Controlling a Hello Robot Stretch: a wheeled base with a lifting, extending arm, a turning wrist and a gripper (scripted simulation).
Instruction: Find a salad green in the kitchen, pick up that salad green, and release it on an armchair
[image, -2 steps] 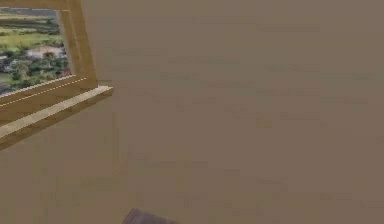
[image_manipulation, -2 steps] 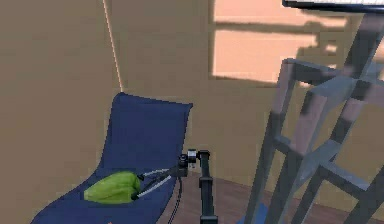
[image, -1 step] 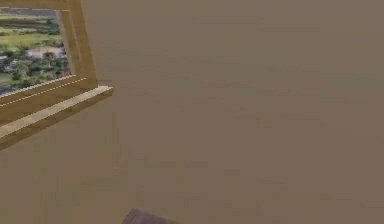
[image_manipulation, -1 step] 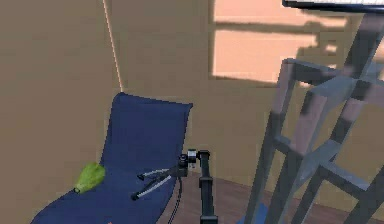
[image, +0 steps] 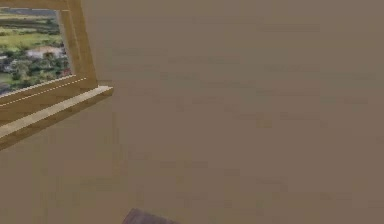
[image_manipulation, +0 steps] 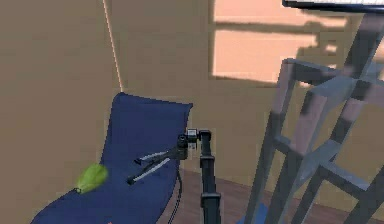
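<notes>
**Q.** Where did the task's thing lie, and what did the gripper have?

**A.** A green blob (image_manipulation: 92, 178), by its colour probably the salad green, lay on the armchair (image_manipulation: 150, 115) seat, low toward the arm side view's left. The gripper (image_manipulation: 134, 171) stood near it on its right, over the blue seat. Contact between the two could not be judged. With the fingers open over the cushion and nothing between them, the gripper had hold of nothing.

**Q.** What could go wrong from here?

**A.** With the blob free of the grip, the placing looked done, and the chief risk lay in withdrawal. A finger dragged across the seat could nudge the blob toward the front edge, where it might roll to the floor. The arm (image_manipulation: 207, 185) ran close beside a grey frame (image_manipulation: 270, 140) on the right, so a turn of the base could knock them together. In the forward view the wall (image: 240, 100) and a window (image: 35, 45) stood near, so driving ahead risked a bump.
</notes>
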